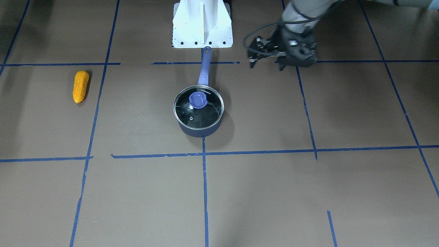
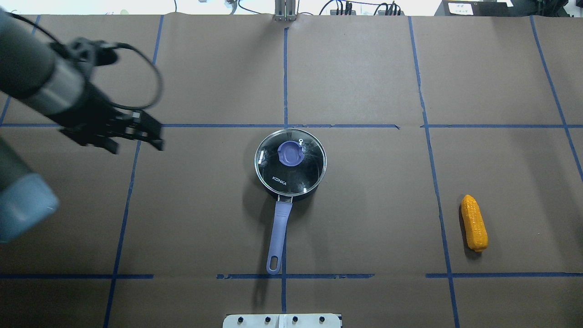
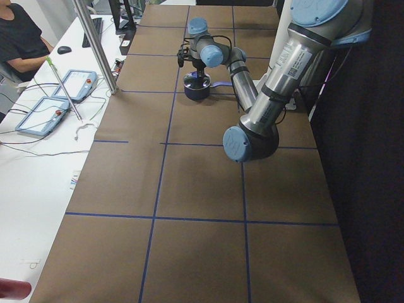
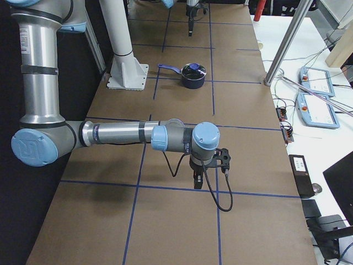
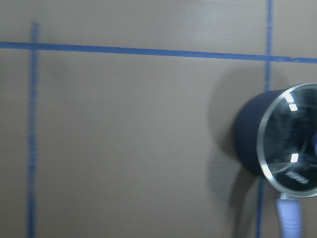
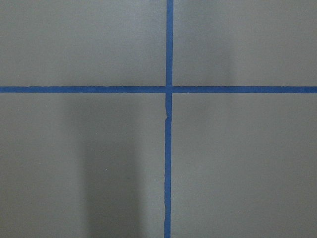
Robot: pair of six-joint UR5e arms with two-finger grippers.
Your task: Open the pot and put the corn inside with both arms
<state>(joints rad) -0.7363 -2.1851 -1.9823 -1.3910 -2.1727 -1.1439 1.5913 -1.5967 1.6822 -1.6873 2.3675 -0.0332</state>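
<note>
— L arm (image 2: 43,86) fills the upper left of the overhead view, its elbow cap (image 2: 23,209) big and blurred. Where is the L claw (image 2: 136,145), pls?
— It hangs above the tabletop (image 2: 364,68), on the robot's left of the pot (image 2: 291,197) and well apart from it. The fingers are spread, nothing btw them.
— And the pot itself?
— It stands upright in the middle of the tabletop, handle (image 2: 278,232) pointing to the robot base. The glass lid (image 2: 303,175) sits on it, purple knob (image 2: 291,152) on top. So it is not opened yet.
— The corn (image 2: 473,223)?
— It lies flat on the robot's right side, well apart from the pot, nothing touching it.
— R claw (image 4: 209,174)?
— It shows only in the side view, high over the tabletop near a tape crossing. Open or closed, I cannot tell from there. Its wrist cam shows only tape lines, no corn.
— So which step?
— I think the very first one: the approach to the lid. The L wrist cam has the pot only at the frame edge, so the claw is not lined up.
— Next move needs what?
— Probably: L claw over the knob, down w/ one finger each side, close, lift straight up. The knob is small, so centring matters. R arm (image 4: 116,132) must then reach the corn and grip across its narrow width.
</note>
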